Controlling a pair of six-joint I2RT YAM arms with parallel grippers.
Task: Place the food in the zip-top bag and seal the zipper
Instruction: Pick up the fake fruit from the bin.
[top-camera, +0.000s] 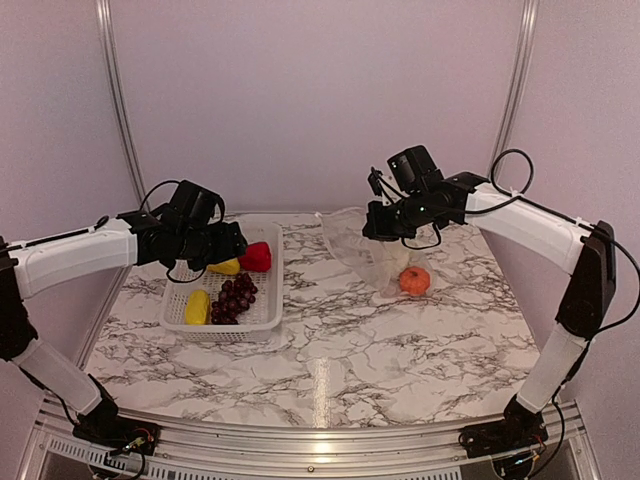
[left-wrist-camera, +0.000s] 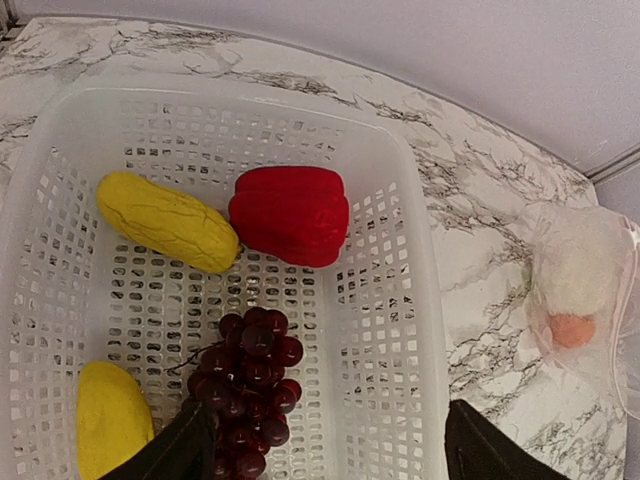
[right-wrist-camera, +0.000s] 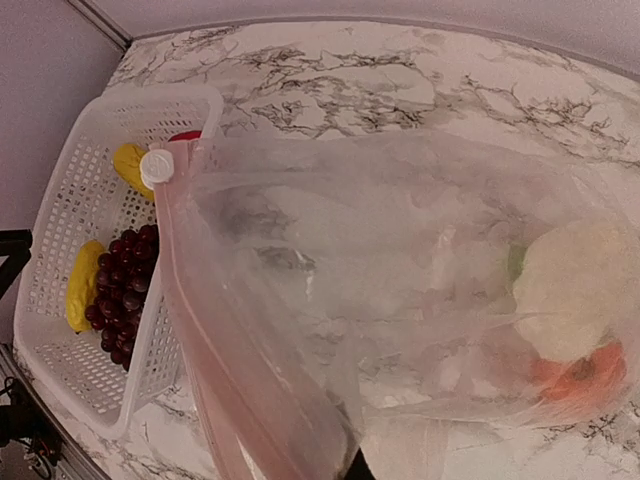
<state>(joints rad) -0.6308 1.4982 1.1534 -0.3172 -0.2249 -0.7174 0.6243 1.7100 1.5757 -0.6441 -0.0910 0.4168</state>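
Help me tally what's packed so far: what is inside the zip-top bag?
Through the clear zip-top bag two things show: a pale whitish-green piece and, just below it, an orange round fruit. The crinkled plastic blurs the rest, and anything beneath those two is hidden.

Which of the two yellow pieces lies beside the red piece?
The farther yellow piece, lying next to the red piece; the other yellow piece sits nearer, beside the grapes.
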